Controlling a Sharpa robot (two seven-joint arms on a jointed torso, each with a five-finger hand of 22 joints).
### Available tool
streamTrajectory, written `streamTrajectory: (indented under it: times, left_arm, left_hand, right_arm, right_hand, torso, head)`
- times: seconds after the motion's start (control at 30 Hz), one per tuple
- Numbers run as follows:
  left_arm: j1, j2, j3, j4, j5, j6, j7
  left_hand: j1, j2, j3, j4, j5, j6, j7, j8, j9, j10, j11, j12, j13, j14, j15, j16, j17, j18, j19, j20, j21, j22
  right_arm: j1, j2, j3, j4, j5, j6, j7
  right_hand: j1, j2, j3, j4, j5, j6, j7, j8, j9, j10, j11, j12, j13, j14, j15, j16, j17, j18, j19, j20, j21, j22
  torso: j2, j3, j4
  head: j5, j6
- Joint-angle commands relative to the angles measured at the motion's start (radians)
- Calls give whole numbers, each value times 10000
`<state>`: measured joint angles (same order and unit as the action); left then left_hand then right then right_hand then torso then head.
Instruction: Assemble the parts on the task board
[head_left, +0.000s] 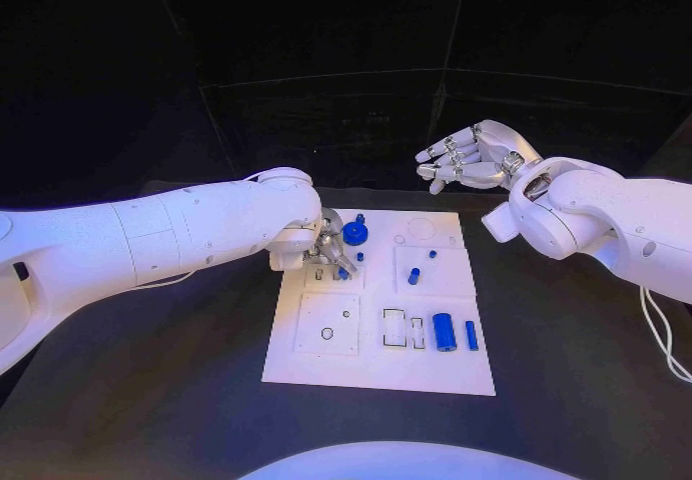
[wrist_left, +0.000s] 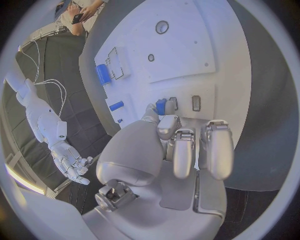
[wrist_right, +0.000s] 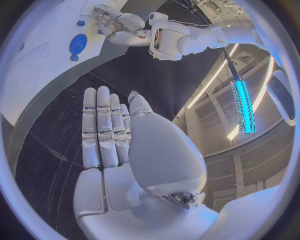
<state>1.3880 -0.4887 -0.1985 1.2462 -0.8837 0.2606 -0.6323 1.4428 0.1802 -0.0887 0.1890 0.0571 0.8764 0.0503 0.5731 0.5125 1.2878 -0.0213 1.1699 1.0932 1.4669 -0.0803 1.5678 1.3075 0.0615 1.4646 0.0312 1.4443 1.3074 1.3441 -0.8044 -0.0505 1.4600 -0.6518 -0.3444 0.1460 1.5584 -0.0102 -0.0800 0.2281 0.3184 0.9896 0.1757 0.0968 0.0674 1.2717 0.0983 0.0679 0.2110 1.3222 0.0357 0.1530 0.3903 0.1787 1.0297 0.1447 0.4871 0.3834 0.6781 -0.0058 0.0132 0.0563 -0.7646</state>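
The white task board (head_left: 378, 362) lies mid-table. My left hand (head_left: 320, 250) is low over its far left part, fingers curled, and in the left wrist view it (wrist_left: 181, 150) is closing on a small blue part (wrist_left: 161, 106) between thumb and a finger, next to two small slots. A round blue disc (head_left: 355, 234) stands just beside that hand. My right hand (head_left: 469, 160) is raised beyond the board's far right corner, fingers straight and holding nothing (wrist_right: 106, 130). Two short blue pegs (head_left: 414, 276) stand in the board's right half. A blue cylinder (head_left: 444, 332) and a thin blue bar (head_left: 472, 335) lie near the front right.
Outlined recesses (head_left: 329, 322) mark the board's front left area. The black table (head_left: 130, 400) surrounds the board. The right forearm (head_left: 606, 230) hangs over the table to the board's right. White cables (head_left: 666, 330) trail at the right edge.
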Motion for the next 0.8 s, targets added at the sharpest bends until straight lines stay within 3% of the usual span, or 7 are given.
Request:
streamTrajectory:
  times: [0.03, 0.13, 0.17, 0.2, 0.27, 0.47, 0.8]
  left_arm:
    - [-24, -37, -20, 10, 154, -267, 320]
    - [-24, -93, -21, 38, 286, -396, 417]
    - [-24, -113, -21, 51, 313, -416, 442]
    - [-24, -128, -21, 61, 331, -428, 460]
    - [-24, -175, -21, 89, 369, -446, 505]
    - [-20, -441, -20, 280, 419, -653, 542]
    - [-9, -1009, -22, 875, 429, -1882, 581]
  left_hand:
    - [581, 38, 1039, -531, 147, -95, 33, -49, 47, -66, -6, -116, -82, 1039, -40, 30, 2633, -131, 174, -79, -76, 337]
    - [148, -832, 2977, -423, 352, -85, 115, -49, 177, -22, 123, -212, -142, 1039, -32, 30, 2633, -130, 166, 2, -110, 324]
    - [-440, -1513, 4366, -212, 350, -62, 205, 6, 303, 22, 202, -225, -151, 1039, -5, 30, 2633, -114, 170, -20, -121, 335]
    - [-390, -1567, 4596, -298, 369, -68, 147, 19, 323, 29, 99, -222, -151, 1039, 36, 30, 2633, -120, 169, 0, -126, 332]
    - [-1032, -2174, 6160, -330, 348, -66, 177, 172, 532, 71, 70, -206, -147, 1039, 70, 30, 2633, -108, 160, 8, -158, 315]
    - [-1727, -2587, 7392, -661, 321, -127, 126, 379, 808, 122, 71, -179, -135, 1039, 69, 30, 2633, -105, 150, 31, -200, 290]
    - [-2205, -2728, 7891, -865, 291, -135, 81, 551, 1006, 242, 53, -25, 7, 1039, 32, 30, 2633, -114, 180, 12, -185, 341]
  right_arm:
    - [25, 10, 7, -7, -29, -41, 43]
    - [25, 14, 6, -22, -29, -32, 47]
    - [25, 15, 6, -26, -29, -30, 47]
    - [25, 16, 6, -29, -29, -27, 47]
    - [25, 18, 6, -40, -29, -15, 45]
    - [25, 17, 6, -91, -29, 32, 26]
    - [24, 54, 5, -192, -29, 103, 31]
  right_hand:
    - [64, 0, 32, -50, 62, -40, 47, -65, 4, -68, 23, -45, -21, 14, 52, -57, -12, 32, 42, 37, -44, -12]
    - [65, -1, 36, -48, 94, -42, 50, -67, 4, -70, 25, -44, -31, 16, 54, -69, -14, 31, 47, 37, -53, -17]
    - [66, -2, 39, -48, 112, -43, 51, -68, 4, -70, 26, -44, -35, 18, 54, -75, -15, 31, 49, 37, -57, -20]
    - [66, -2, 39, -48, 112, -43, 51, -68, 4, -70, 26, -44, -35, 18, 54, -75, -15, 31, 49, 37, -57, -20]
    - [69, -4, 43, -48, 139, -43, 51, -69, 4, -71, 27, -43, -42, 22, 54, -84, -17, 31, 53, 37, -63, -23]
    - [102, -32, 100, -46, 531, -44, 57, -78, 5, -72, 28, -38, -106, 48, 53, -162, -31, 30, 83, 30, -108, -47]
    - [85, -44, 99, -32, 559, -46, 60, -80, 4, -73, 32, -38, -117, 53, 56, -175, -33, 28, 87, 31, -116, -51]
  torso:
    - [7, -2, -9]
    - [3, -1, -10]
    - [3, -3, -10]
    - [3, -1, -7]
    - [4, 2, 1]
    - [-5, 4, 5]
    - [-8, 11, 26]
  head:
    - [3, -18]
    - [14, -41]
    - [13, -41]
    - [13, -46]
    - [2, -62]
    - [36, -62]
    - [57, -63]
